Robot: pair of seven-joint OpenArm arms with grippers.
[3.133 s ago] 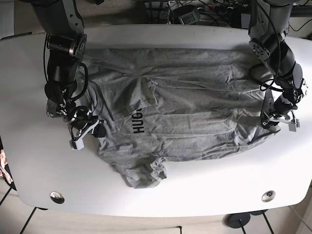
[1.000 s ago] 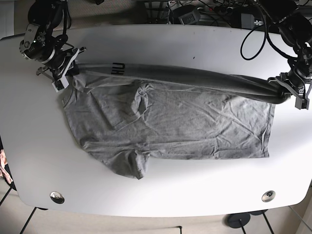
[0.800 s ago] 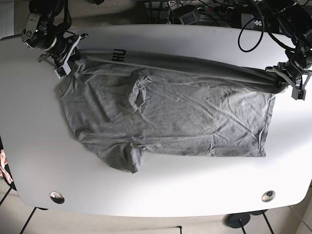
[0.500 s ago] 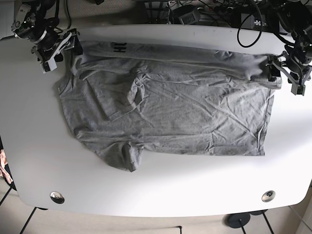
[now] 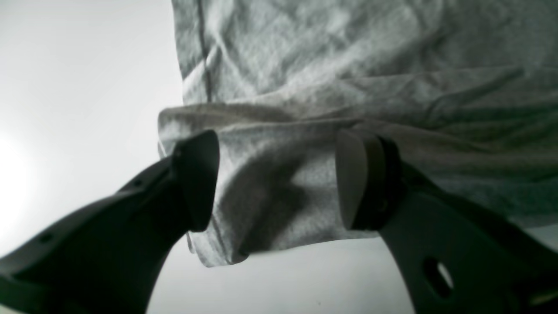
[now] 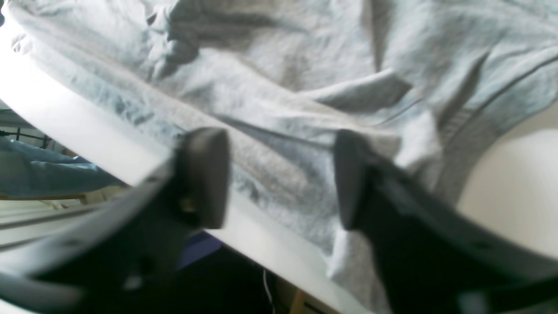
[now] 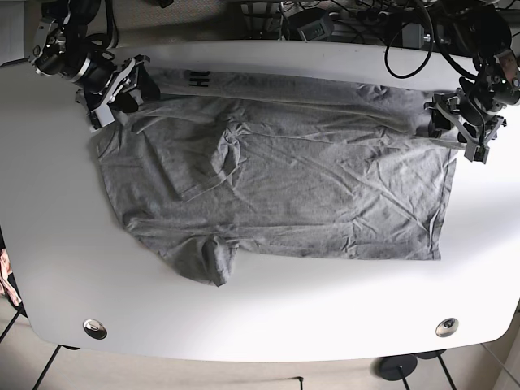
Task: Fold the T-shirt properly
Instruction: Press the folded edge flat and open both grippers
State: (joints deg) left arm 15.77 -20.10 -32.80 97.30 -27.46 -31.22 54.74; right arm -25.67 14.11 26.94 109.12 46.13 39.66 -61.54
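A grey T-shirt (image 7: 309,187) lies spread across the white table (image 7: 325,317), folded over along its far edge, where black lettering (image 7: 197,80) shows. A sleeve (image 7: 213,264) sticks out at the front. My right gripper (image 7: 114,91) is at the shirt's far left corner. In the right wrist view it (image 6: 279,179) stands open, with crumpled cloth (image 6: 305,100) lying under the gap. My left gripper (image 7: 457,126) is at the far right corner. The left wrist view shows it (image 5: 274,183) open over the folded corner (image 5: 244,144), which lies flat.
Two round metal fittings (image 7: 95,328) (image 7: 447,327) sit near the table's front edge. Cables and gear (image 7: 325,20) crowd the space beyond the far edge. The table's far edge (image 6: 78,126) runs close to my right gripper.
Both grippers carried part of the shirt over to the far side and laid it down. Since then they have let go and risen slightly over the corners.
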